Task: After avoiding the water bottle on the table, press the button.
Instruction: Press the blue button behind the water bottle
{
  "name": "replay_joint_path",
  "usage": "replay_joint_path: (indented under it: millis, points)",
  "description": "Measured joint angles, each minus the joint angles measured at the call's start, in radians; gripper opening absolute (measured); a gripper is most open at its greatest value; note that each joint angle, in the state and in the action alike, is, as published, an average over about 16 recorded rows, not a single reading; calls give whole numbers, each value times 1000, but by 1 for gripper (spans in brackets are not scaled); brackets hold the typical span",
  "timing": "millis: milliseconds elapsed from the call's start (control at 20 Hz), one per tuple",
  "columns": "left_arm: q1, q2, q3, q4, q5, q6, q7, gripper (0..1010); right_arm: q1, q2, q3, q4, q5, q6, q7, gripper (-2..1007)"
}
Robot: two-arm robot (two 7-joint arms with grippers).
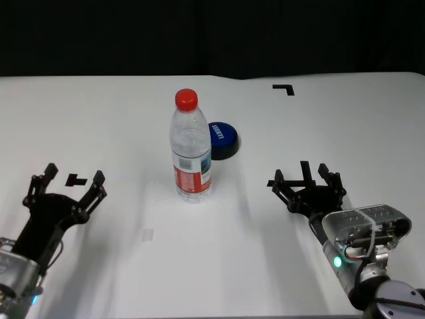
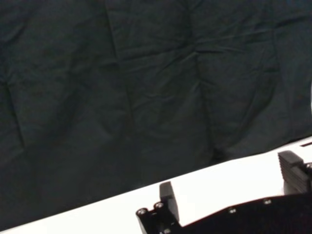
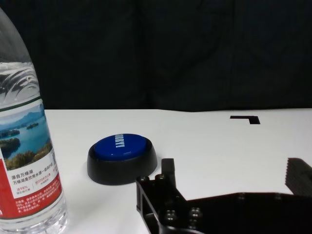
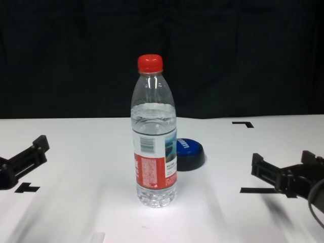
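Note:
The water bottle (image 1: pixel 191 153), clear with a red cap and a red, white and blue label, stands upright mid-table (image 1: pixel 99 113). The blue button (image 1: pixel 222 138) on its dark base sits just behind and to the right of the bottle. My right gripper (image 1: pixel 304 178) is open and empty, low over the table to the right of the bottle and nearer to me than the button. The right wrist view shows the bottle (image 3: pixel 27 146), the button (image 3: pixel 122 156) and the open fingers (image 3: pixel 168 170). My left gripper (image 1: pixel 74 175) is open and empty at the near left, well clear of the bottle.
Black tape marks lie at the back right (image 1: pixel 284 88), by the left gripper (image 1: pixel 76 179) and by the right gripper (image 1: pixel 307 169). A dark curtain (image 4: pixel 162 30) hangs behind the table's far edge. Bare tabletop lies between the right gripper and the button.

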Motion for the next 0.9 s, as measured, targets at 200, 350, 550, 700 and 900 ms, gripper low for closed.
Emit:
replay_joint_path:
  millis: [200,350,550,700,900]
  points:
    - [23,-12,-12,-16,6,0,5,1003,0,0,0,0,0,0,0,1003]
    - [36,-20,-16,-25,9,1,6,1003,0,0,0,0,0,0,0,1003]
    - [46,-27,-18,-33,14,1,4,1003,0,0,0,0,0,0,0,1003]
    - [47,-30,-16,-35,16,2,2,1003,0,0,0,0,0,0,0,1003]
    - [39,-30,-11,-30,19,2,-4,1003,0,0,0,0,0,0,0,1003]
